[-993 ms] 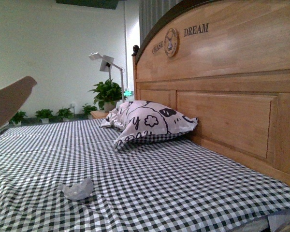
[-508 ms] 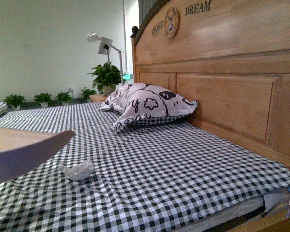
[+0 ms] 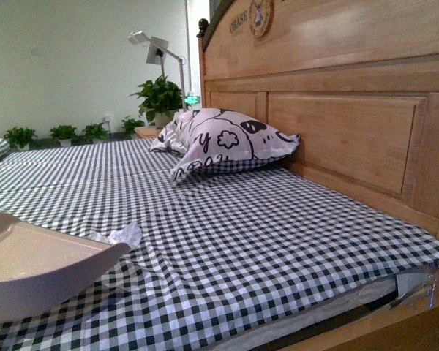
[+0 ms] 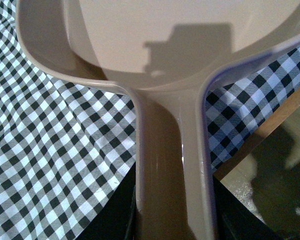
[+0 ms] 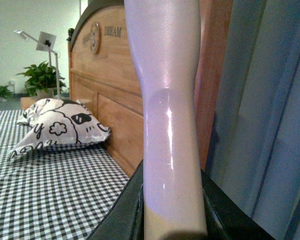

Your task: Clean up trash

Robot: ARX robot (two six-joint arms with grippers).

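A tissue wad point(image 3: 122, 235) lies on the bed point(image 3: 278, 241), just beside the front lip of the dustpan point(image 3: 36, 263). The left pincer point(image 4: 172, 220) grips the dustpan's handle; the right pincer point(image 5: 172, 220) grips a pale handle point(image 5: 165, 100). The lip could nudge the light wad away or snag the cloth.

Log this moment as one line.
left tool: holds pale pinkish plastic dustpan | dustpan lip: beside small white tissue wad | wad: on checked bedsheet

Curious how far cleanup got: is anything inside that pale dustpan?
Nothing visible: the dustpan looks bare inside. The tissue wad lies on the checked sheet at its far rim. Its near wall hides part of the inside.
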